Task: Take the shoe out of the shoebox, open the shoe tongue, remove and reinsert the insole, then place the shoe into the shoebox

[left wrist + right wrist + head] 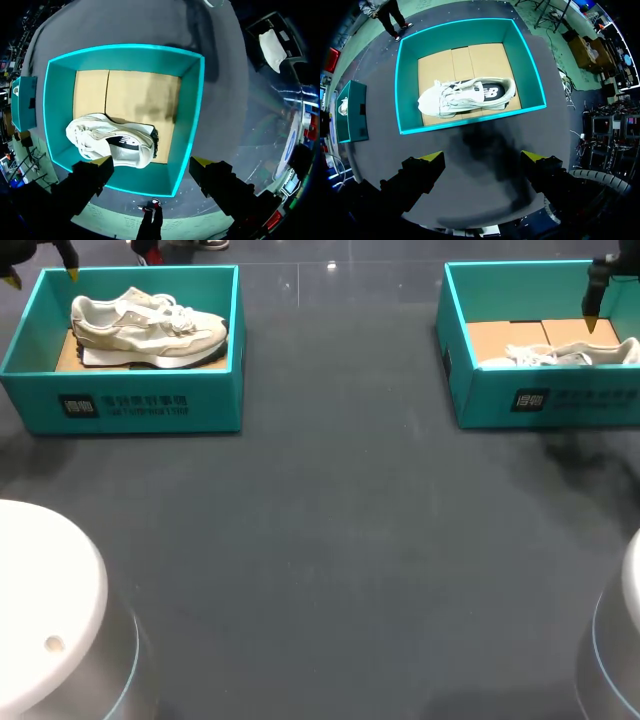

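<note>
Two teal shoeboxes stand at the back of the dark table. The left shoebox [120,400] [192,115] holds a white and beige shoe [150,330] [110,142] lying on its cardboard floor. High over that box's far rim my left gripper [42,276] [152,161] hangs open, holding nothing. A white shoe [560,355] [465,96] stands on its sole in the right shoebox [545,400] [407,95]. My right gripper [484,156] hangs open and empty high above this box; one of its fingertips [591,325] shows in the head view.
Between the boxes runs bare dark grey table [330,490]. The arms' white round bases [40,610] [625,640] stand at the near corners. A shadow [590,450] lies on the table in front of the right box.
</note>
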Controlling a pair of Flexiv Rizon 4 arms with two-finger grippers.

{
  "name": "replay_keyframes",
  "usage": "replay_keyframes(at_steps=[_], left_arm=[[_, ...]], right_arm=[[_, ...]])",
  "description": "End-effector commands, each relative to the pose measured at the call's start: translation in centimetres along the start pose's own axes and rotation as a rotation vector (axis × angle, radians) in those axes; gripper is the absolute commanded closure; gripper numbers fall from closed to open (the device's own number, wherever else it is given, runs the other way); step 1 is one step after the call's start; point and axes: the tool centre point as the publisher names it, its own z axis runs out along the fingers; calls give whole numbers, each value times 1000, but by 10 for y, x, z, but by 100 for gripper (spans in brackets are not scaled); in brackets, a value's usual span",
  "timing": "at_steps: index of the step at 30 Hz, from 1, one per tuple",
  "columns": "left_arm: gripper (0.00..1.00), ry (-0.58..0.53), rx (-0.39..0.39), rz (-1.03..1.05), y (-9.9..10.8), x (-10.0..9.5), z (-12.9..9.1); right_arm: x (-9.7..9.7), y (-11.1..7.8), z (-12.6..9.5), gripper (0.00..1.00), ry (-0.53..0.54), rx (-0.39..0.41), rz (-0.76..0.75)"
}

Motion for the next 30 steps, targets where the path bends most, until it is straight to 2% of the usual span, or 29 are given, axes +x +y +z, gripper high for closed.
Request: replay_keyframes(at_steps=[1, 6, 10, 11, 17, 30], left_arm=[[0, 0, 38, 1, 15, 1, 1], [0, 0, 38, 1, 15, 1, 1], [0, 33, 35, 32, 26, -9, 21], [0, 33, 72, 49, 27, -10, 24], [0, 53, 86, 69, 28, -18, 42], [0, 75, 123, 60, 29, -19, 78]], right_arm=[[0, -1, 0, 0, 1, -1, 0], [0, -1, 0, 0, 1, -1, 0], [0, -1, 0, 0, 1, -1, 0], [0, -1, 0, 0, 1, -1, 0], [0, -1, 0, 0, 1, -1, 0], [0, -1, 0, 0, 1, -1, 0]])
